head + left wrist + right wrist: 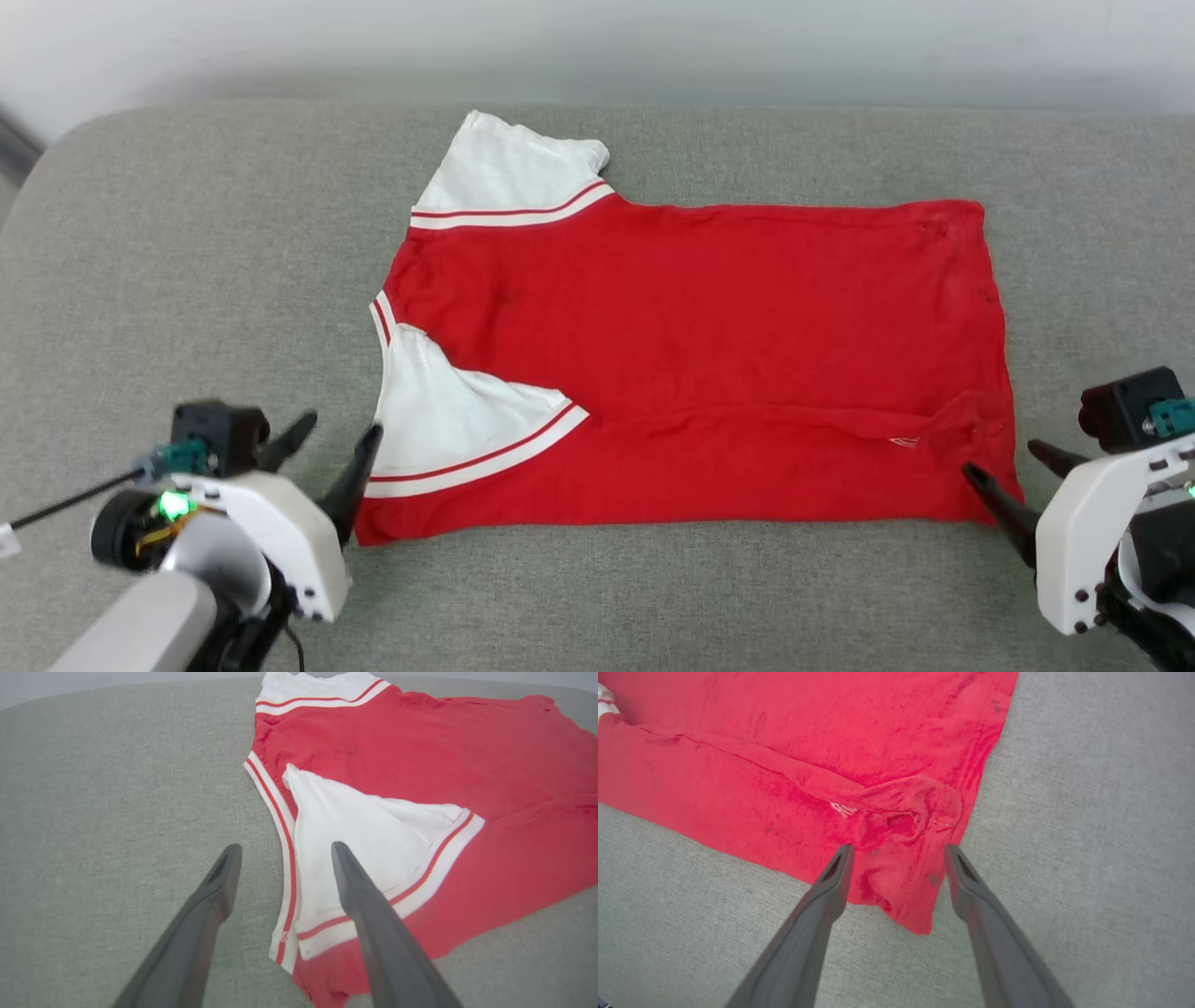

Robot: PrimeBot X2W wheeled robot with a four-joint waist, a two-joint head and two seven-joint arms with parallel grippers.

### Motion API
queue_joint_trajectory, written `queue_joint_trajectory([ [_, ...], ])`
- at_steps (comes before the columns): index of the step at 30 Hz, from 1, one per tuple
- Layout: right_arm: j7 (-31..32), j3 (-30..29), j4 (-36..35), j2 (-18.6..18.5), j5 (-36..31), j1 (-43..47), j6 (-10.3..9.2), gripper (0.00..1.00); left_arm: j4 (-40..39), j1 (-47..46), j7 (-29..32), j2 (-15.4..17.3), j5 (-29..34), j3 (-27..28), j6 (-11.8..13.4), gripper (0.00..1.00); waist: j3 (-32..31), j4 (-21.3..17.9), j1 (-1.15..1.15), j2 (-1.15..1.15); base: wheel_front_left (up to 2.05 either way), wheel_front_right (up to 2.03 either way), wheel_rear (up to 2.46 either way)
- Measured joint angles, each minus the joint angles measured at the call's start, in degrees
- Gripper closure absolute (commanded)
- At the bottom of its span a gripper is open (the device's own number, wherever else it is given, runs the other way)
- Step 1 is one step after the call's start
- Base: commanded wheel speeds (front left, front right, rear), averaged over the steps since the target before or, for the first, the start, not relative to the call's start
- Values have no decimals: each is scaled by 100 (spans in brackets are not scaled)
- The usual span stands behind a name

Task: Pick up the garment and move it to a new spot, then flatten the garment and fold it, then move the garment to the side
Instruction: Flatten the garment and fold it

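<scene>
Head view, left to right. At 8 o'clock the left gripper [338,431] sits low, and its pale forearm is cut off by the bottom edge. Its two dark fingers stand apart and hold nothing. In the left wrist view this left gripper [285,848] straddles the shirt's striped collar edge, one finger over bare cushion and the other over the white sleeve [364,830]. Whether either tip touches cannot be told.

The garment [691,355] lies flat across the centre, a red shirt with its collar toward 9 o'clock and its hem toward 3 o'clock. One white sleeve [509,173] sticks out at 11 o'clock. The near sleeve [448,420] is turned in over the body, and a strip along the 6 o'clock edge is folded up, hiding the cloth beneath. A tiny white mark [904,441] by that fold is too small to read.

At 4 o'clock the right gripper [1004,459] is partly cut off by the frame edge. Its fingers are spread wide, empty, on either side of the near hem corner [915,905].

Everything rests on a grey woven cushion [187,233] with rounded far corners. A pale wall [597,37] runs along 12 o'clock.
</scene>
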Motion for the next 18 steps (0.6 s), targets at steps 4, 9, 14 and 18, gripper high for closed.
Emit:
queue_joint_trajectory([
  [4, 281, -293, -400, 298, -119, 320, 0, 0, -435, 414, 492, 246, -1, -146, 350, 0, -92, -4, 0, 0, 0, 0, 0],
  [9, 427, -524, -899, 523, -280, 576, 0, 0, -691, 704, 951, 464, 87, -269, 790, 0, -7, -77, 0, 0, 0, 0, 0],
  [14, 509, -708, -1190, 593, -341, 765, 0, 0, -743, 758, 1082, 477, 52, -263, 948, 0, 163, -176, 0, 0, 0, 0, 0],
  [18, 542, -803, -1337, 614, -339, 851, 0, 0, -634, 708, 1136, 481, 26, -247, 970, 0, 294, -250, -1, 0, 0, 0, 0],
])
